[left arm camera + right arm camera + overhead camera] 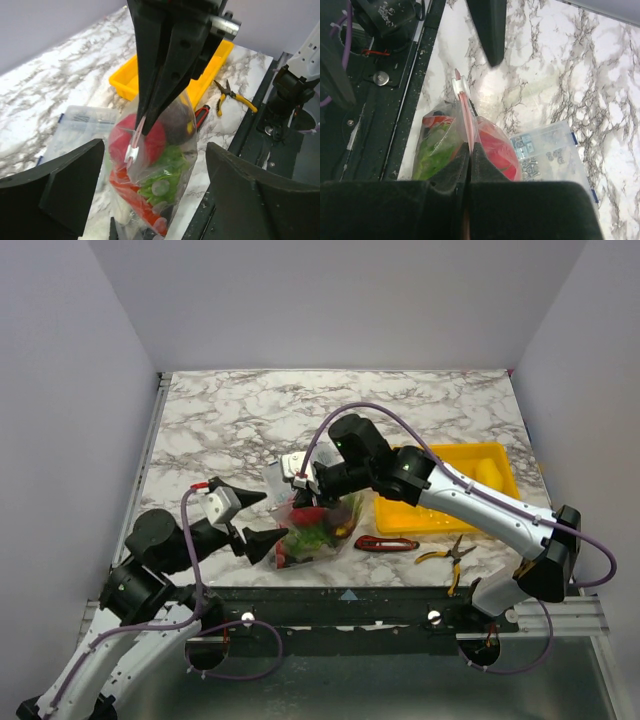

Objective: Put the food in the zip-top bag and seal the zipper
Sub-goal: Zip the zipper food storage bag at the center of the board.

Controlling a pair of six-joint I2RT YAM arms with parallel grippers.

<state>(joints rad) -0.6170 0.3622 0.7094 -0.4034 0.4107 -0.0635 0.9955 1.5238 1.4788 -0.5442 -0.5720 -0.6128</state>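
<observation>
**Item 1: zip-top bag [315, 528].** Clear thin film, soft and crinkling, bulging with food. It is hanging at 6 o'clock over the marble table [240, 420], near the front edge, with its mouth lifted upward. I judge it light but floppy and slippery. The body is likely to sag and swing, so the stiffer strip at the mouth looks like the sensible place to take hold.

**Item 2: zipper [465, 115].** A narrow pinkish-red ridge ending in a small white tab. It is showing as one single line, so it looks pressed shut along the visible stretch.

**Item 3: food.** A smooth, round red tomato [147, 142], leafy greens [167, 175] and something dark purple [175, 120] are crowding together inside the film. These are hard little toys, unlikely to bruise.

**Item 4: right gripper [470, 156].** Black tapered fingers are pressing together on the zipper, pinching it from above.

**Item 5: left gripper [262, 520].** It is standing at 9 o'clock of the bag with its blunt black fingers spread wide. The bag is hanging between them from the right gripper.

**Item 6: surroundings.**
- A rigid yellow tray [440, 525] is sitting at 3 o'clock of the bag.
- A red-handled knife [386, 543] is lying at 4 o'clock.
- Yellow-handled pliers [450, 556] are lying beyond the knife.
- A clear parts box [545, 150] is lying just beside the bag.
</observation>
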